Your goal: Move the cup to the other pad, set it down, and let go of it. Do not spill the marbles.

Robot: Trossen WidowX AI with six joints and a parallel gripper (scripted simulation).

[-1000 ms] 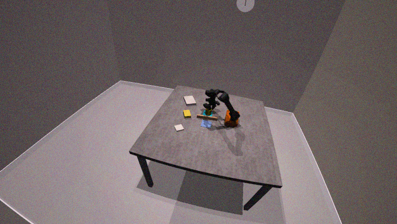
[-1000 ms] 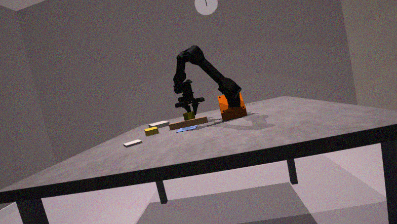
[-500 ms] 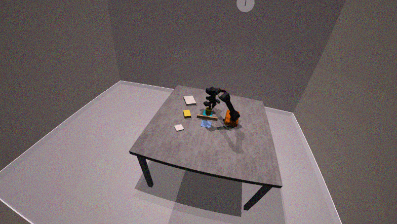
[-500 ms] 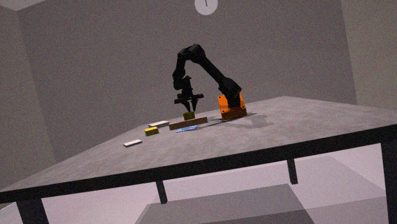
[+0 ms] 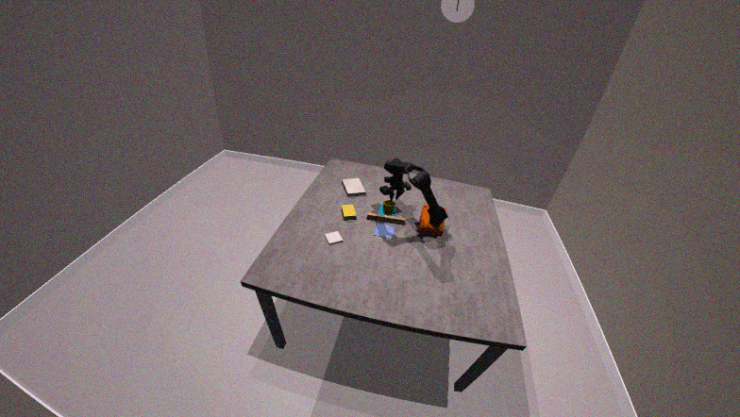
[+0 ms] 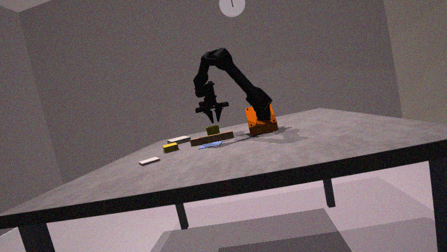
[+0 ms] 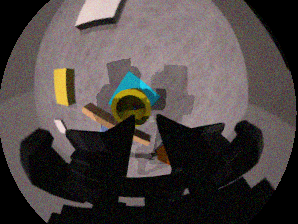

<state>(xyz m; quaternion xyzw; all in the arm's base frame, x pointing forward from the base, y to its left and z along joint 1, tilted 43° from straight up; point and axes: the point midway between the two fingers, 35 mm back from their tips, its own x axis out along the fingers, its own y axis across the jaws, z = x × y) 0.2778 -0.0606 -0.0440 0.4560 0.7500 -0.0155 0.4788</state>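
The olive-yellow cup (image 5: 389, 207) (image 6: 212, 129) (image 7: 116, 106) stands upright on the teal pad (image 5: 381, 210) (image 7: 135, 81). Its inside looks dark and I cannot make out the marbles. My gripper (image 5: 392, 195) (image 6: 214, 118) (image 7: 145, 116) hangs a little above the cup, its fingers apart and clear of the rim, holding nothing. A wooden bar (image 5: 386, 218) (image 6: 211, 138) (image 7: 100, 116) lies between the teal pad and the light blue pad (image 5: 384, 230) (image 6: 211, 144), which is bare.
A yellow block (image 5: 348, 211) (image 6: 170, 147) (image 7: 64, 86), a white slab (image 5: 353, 186) (image 6: 178, 139) (image 7: 99, 12) and a small white tile (image 5: 333, 237) (image 6: 149, 161) lie left of the pads. The arm's orange base (image 5: 430, 223) (image 6: 260, 120) stands to the right.
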